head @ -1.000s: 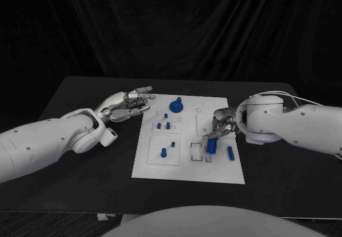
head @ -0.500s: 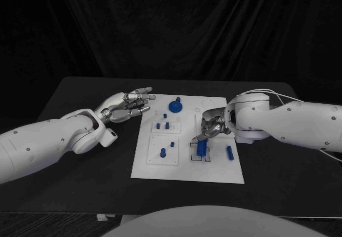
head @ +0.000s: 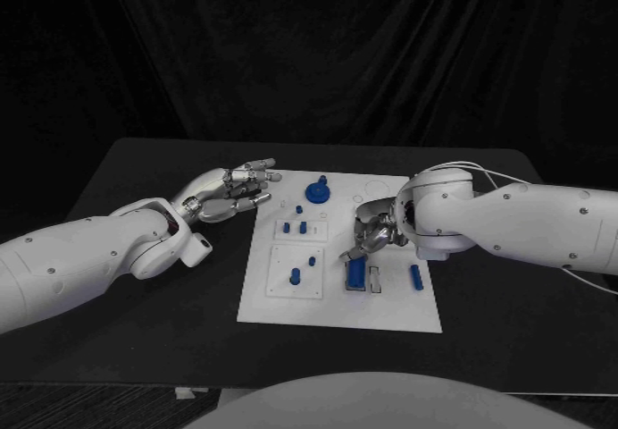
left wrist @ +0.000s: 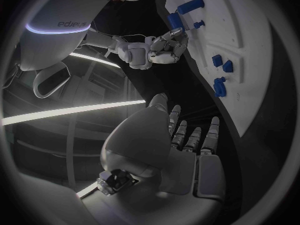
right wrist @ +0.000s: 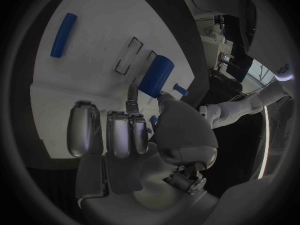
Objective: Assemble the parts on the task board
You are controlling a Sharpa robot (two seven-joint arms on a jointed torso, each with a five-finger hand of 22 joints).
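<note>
Leftmost, over the black bench and just off the edge of the white task board: silver left hand, fingers loosely apart, grasping nothing. Next, on the board's left half: round blue knob part near the far edge, a cluster of small blue pegs below it, then two more short blue pegs nearer the robot. Further right: thick blue cylinder pinched at its upper end by the silver right hand, lower end down over the left one of two thin rectangular slot outlines. Probably touching the board already, though hard to confirm from the wrist view. Right again: slim blue bar lying loose on the board, apart from the hand.

Likely step: seating the cylinder in its slot. Risks from here: tilted entry, so jamming on the slot's rim; a thin pinch at one end, so rolling or slipping out on release; sideways push, so shifting the unrestrained board.

Against a second ago: cylinder carried leftward from beside the slim bar to over the left slot, right arm swung in with it. Left hand unchanged, same place, same pose.
</note>
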